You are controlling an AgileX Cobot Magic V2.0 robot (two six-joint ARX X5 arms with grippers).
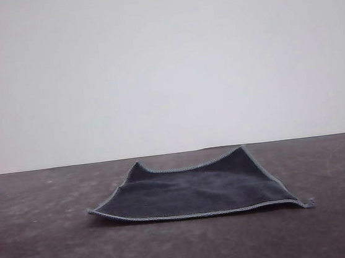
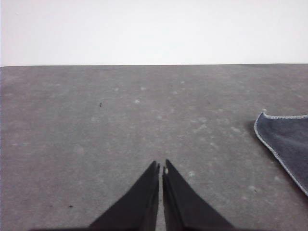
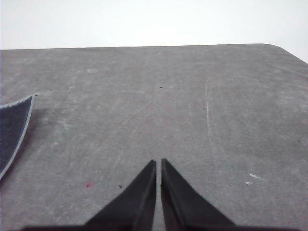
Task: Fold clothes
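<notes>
Nearest my wrist cameras are the grippers themselves. The left gripper point(image 2: 160, 167) has its 2 black fingers point(image 2: 139, 202) drawn together to a thin slit, with nothing between them, and it hangs over bare table. The right gripper point(image 3: 158, 163) looks the same: 2 dark fingers point(image 3: 183, 202) nearly touching at the tips, holding nothing.

The table point(image 1: 43, 256) is a dark grey-brown mat, dull and scuffed. In the left wrist view I see pale flecks and a few small dark specks scattered on it. In the right wrist view I see long faint scratches, a small reddish dot near the fingers, a white fleck, and 1 rounded far corner of the table.

Behind the table, in the front view, I see only a plain, pale wall point(image 1: 165, 61), evenly lit.

The cloth point(image 1: 195, 192) lies spread out near the middle of the table, dark charcoal face up, with a lighter grey stitched edge all round. Its 2 far corners curl up off the surface and the near edge lies almost flat. Each wrist camera catches 1 corner of it, well apart from the fingers.
</notes>
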